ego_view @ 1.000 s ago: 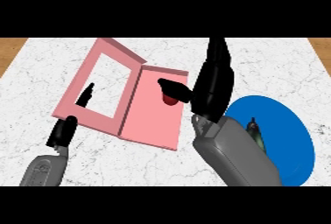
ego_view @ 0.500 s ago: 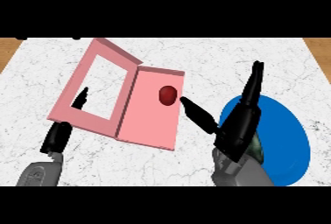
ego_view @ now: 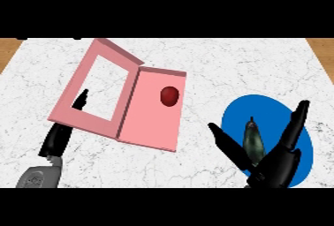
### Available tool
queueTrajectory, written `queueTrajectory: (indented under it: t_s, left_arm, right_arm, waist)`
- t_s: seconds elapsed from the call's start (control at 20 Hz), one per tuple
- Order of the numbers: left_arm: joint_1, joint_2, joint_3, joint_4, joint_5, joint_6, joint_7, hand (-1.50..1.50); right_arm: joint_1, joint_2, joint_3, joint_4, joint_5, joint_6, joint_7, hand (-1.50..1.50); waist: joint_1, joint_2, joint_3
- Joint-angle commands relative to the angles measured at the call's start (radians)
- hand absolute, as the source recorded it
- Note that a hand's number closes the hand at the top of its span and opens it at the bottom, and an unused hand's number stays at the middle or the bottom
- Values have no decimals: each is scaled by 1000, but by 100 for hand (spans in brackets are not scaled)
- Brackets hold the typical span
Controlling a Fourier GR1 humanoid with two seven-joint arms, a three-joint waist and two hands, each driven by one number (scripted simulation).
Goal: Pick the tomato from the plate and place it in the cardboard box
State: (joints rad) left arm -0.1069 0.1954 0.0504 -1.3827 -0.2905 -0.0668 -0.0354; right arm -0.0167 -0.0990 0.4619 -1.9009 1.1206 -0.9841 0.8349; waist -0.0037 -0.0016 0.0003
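Observation:
A red tomato (ego_view: 169, 96) lies inside the pink box (ego_view: 150, 119), on its right half near the top edge. The box's lid stands open to the left. A blue plate (ego_view: 274, 114) sits to the right of the box with nothing red on it. My right hand (ego_view: 277, 165) hovers over the plate's lower part, open, fingers and thumb spread and holding nothing. My left hand (ego_view: 58, 137) rests open at the lower left, against the box's left edge, fingers pointing up.
The white marble counter (ego_view: 248, 62) stretches behind the box and plate. Wooden floor strips show at the far left and right top corners.
My right hand has pulled back from the box, moving right and down over the blue plate. The tomato stays in the box. The left hand has barely moved.

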Motion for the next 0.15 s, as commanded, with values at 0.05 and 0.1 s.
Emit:
queueTrajectory:
  t_s: [0.05,0.1]
  left_arm:
    - [22,34,24,-41,23,-45,15,0]
    - [11,1,16,43,-1,-11,-52,0]
  right_arm:
    - [198,-97,57,-108,-91,-68,-82,-150]
    - [127,-93,16,-42,-154,-71,-118,-150]
  waist:
    - [0,-1,0]
    - [2,1,0]
